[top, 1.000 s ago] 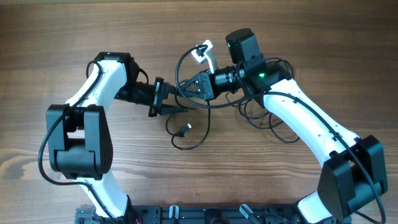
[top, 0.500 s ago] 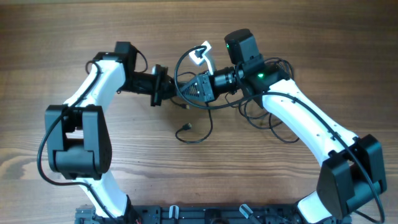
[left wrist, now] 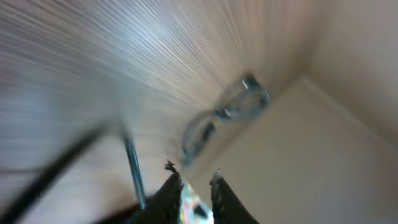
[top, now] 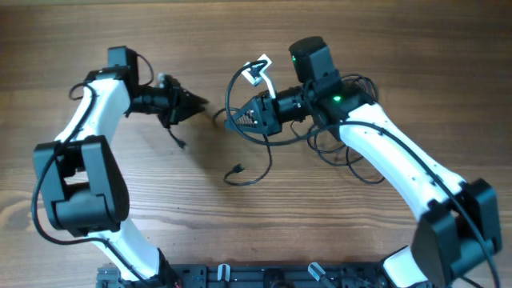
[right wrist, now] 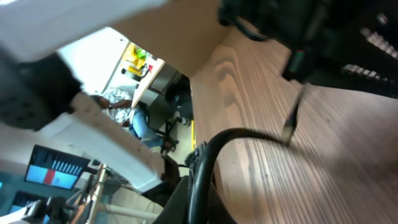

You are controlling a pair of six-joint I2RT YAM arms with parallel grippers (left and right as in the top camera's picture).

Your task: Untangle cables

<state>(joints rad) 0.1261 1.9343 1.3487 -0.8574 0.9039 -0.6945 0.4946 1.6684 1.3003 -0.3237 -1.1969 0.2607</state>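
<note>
We judge little done: left tool (top: 194, 103) clamps one cord (top: 178, 140), right tool (top: 234, 122) a loop (top: 230, 92); cables (top: 344, 152) behind it lie tangled.

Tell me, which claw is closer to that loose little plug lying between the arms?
Right. The right gripper, shut on a cable loop, is close by the loose plug; the left gripper is farther, off toward its own side.

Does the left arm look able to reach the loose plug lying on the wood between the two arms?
Probably yes. The plug lies on bare table with nothing over it, and the left end effector has an open path there, though a thin cable seems to hang from it.
</note>
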